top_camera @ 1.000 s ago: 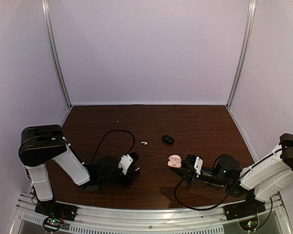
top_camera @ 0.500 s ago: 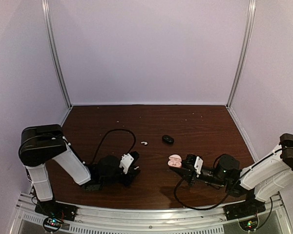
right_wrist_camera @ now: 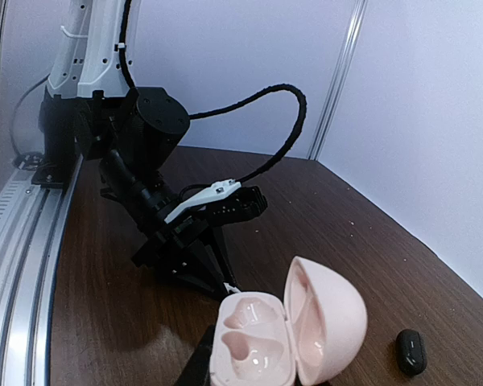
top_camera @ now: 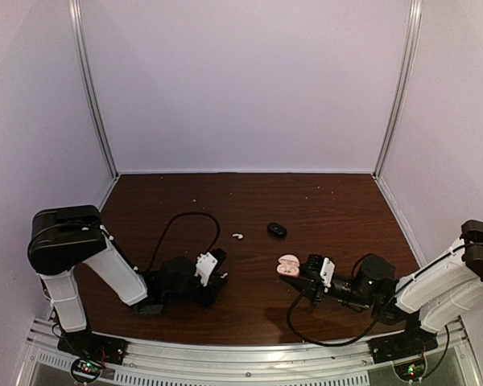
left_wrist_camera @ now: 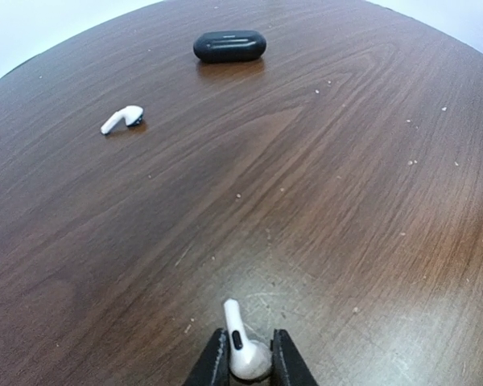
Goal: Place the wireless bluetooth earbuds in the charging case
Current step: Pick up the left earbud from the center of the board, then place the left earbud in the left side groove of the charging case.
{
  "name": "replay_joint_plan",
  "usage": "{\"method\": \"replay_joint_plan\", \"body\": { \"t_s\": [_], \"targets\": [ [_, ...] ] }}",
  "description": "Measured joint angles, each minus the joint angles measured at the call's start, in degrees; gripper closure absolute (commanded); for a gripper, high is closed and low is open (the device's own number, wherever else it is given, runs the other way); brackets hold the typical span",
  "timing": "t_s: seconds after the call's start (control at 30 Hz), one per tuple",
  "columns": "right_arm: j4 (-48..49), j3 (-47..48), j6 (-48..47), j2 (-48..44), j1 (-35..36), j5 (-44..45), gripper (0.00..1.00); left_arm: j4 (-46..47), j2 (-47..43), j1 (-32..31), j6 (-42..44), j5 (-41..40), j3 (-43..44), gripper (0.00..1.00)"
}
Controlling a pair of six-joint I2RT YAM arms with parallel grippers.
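My left gripper (left_wrist_camera: 245,360) is shut on a white stemmed earbud (left_wrist_camera: 243,347), stem pointing away, low over the table; from above it sits left of centre (top_camera: 216,277). A second white earbud (left_wrist_camera: 122,119) lies loose on the wood farther out, also visible from above (top_camera: 238,236). My right gripper (top_camera: 296,274) is shut on an open pink charging case (right_wrist_camera: 278,342) with two empty wells and its lid (right_wrist_camera: 328,318) tipped back to the right; from above the case (top_camera: 287,265) is right of centre. No black earbuds show.
A closed black case (top_camera: 277,230) lies beyond the pink one, also in the left wrist view (left_wrist_camera: 229,46) and the right wrist view (right_wrist_camera: 410,352). Black cables loop from both arms (top_camera: 189,219). White walls enclose the table on three sides.
My left gripper has shifted slightly left and back with the earbud in it. The right arm and pink case have not moved.
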Motion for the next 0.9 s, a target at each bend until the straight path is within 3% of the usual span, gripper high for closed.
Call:
{"method": "replay_joint_plan", "body": {
  "t_s": [0.2, 0.4, 0.67, 0.9],
  "targets": [
    [0.00, 0.00, -0.09, 0.07, -0.07, 0.17, 0.94, -3.69, -2.49, 0.00, -0.70, -0.13, -0.37, 0.87],
    [0.66, 0.13, -2.34, 2.64, -0.07, 0.66, 0.95, -15.69, -10.80, 0.00, -1.97, 1.66, -0.87, 0.90],
    [3.23, 0.17, -8.02, 4.83, 0.00, 0.81, 0.96, -30.49, -26.69, -0.02, -3.76, 8.72, -0.07, 0.94],
    [5.16, 0.81, -14.82, 7.06, 2.19, 1.46, 0.96, -41.16, -36.11, -1.73, -3.58, 16.28, 5.57, 0.94]
  ]
}}
